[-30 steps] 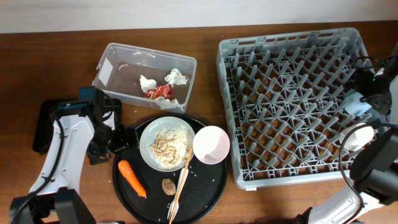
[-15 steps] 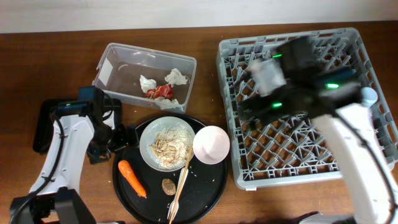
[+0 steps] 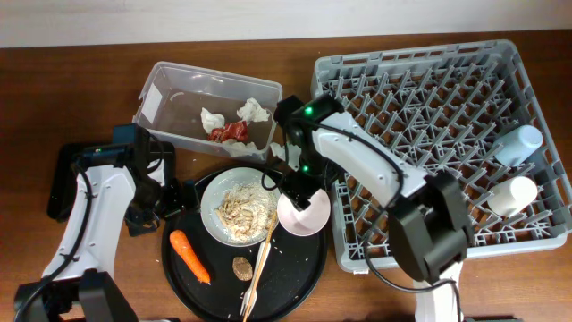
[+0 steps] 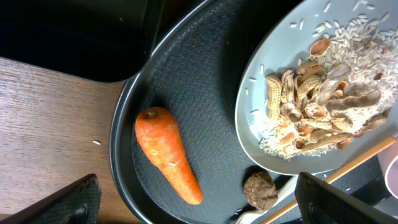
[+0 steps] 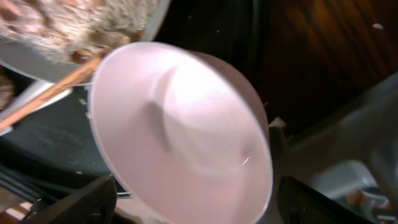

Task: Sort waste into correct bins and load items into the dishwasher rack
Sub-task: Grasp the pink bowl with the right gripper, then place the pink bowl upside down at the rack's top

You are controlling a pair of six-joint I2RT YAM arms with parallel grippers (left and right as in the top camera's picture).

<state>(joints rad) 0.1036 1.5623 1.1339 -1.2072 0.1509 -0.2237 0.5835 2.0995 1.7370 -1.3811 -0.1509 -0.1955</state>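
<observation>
Right wrist view: right gripper (image 5: 199,202) spread wide over the pale pink bowl (image 5: 180,130); best to drop lower and pinch one rim edge, clear of the chopstick (image 5: 56,87).

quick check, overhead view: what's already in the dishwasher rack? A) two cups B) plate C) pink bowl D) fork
A: the light blue cup and the cream cup lie near the right edge of the dishwasher rack, while the pink bowl and the plate sit on the round black tray.
</observation>
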